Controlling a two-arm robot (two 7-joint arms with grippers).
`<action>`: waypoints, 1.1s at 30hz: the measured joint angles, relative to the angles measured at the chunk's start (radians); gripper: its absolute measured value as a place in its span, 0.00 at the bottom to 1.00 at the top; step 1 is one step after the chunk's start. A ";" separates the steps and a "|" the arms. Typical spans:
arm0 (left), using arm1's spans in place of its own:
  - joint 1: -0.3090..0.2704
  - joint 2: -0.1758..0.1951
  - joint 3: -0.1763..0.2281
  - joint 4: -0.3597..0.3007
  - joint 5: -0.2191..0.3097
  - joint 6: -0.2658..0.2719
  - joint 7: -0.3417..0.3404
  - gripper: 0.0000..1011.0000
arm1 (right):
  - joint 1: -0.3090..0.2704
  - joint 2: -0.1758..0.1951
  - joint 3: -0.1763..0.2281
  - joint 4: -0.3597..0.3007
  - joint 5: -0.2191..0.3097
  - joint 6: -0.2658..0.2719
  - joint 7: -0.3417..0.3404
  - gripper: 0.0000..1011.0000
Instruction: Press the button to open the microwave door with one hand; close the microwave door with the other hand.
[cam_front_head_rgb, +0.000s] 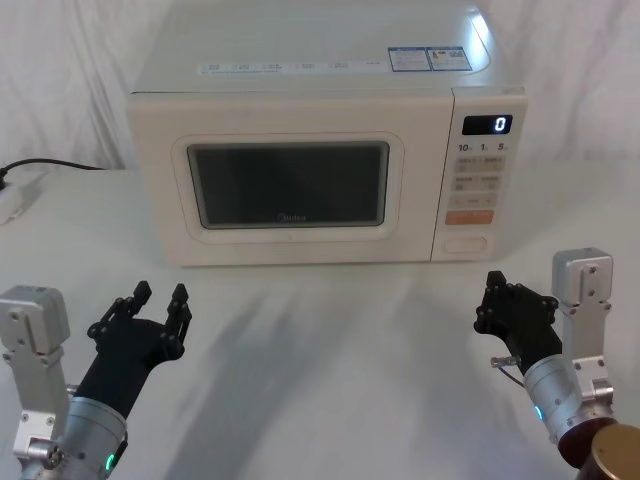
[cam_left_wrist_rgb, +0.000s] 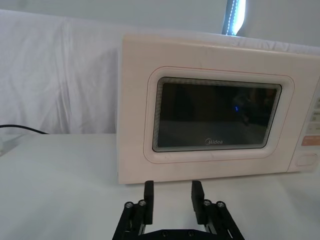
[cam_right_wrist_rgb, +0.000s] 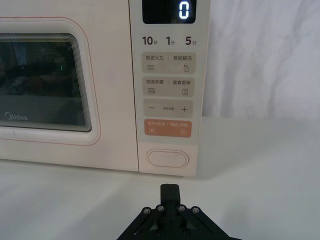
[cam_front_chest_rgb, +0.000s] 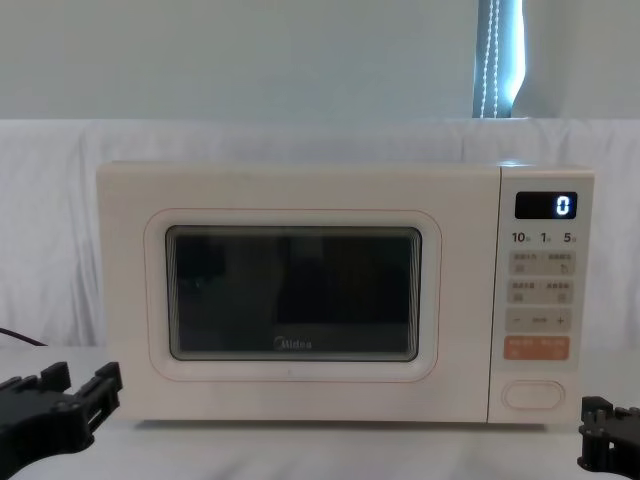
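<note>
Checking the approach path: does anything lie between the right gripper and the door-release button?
No. Between the right gripper and the button there is just bare white table, seen in the right wrist view.

My left gripper (cam_front_head_rgb: 160, 300) hovers low over the near left part of the table, fingers spread apart and pointing forward, the forearm angling in from the near left corner. My right gripper (cam_front_head_rgb: 492, 295) hovers over the near right part of the table with its fingers pressed together, the wrist rising from the near right corner.
</note>
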 joint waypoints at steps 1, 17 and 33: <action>0.000 0.000 0.000 0.000 0.000 0.000 0.000 0.48 | 0.000 0.000 0.000 0.000 0.000 0.000 0.000 0.00; 0.000 0.000 0.000 -0.001 0.000 0.000 0.000 0.97 | 0.000 0.000 0.000 0.000 0.000 0.000 0.000 0.03; 0.000 0.000 0.000 -0.001 0.000 0.000 0.000 0.99 | 0.000 0.000 0.000 0.000 0.000 0.000 0.000 0.50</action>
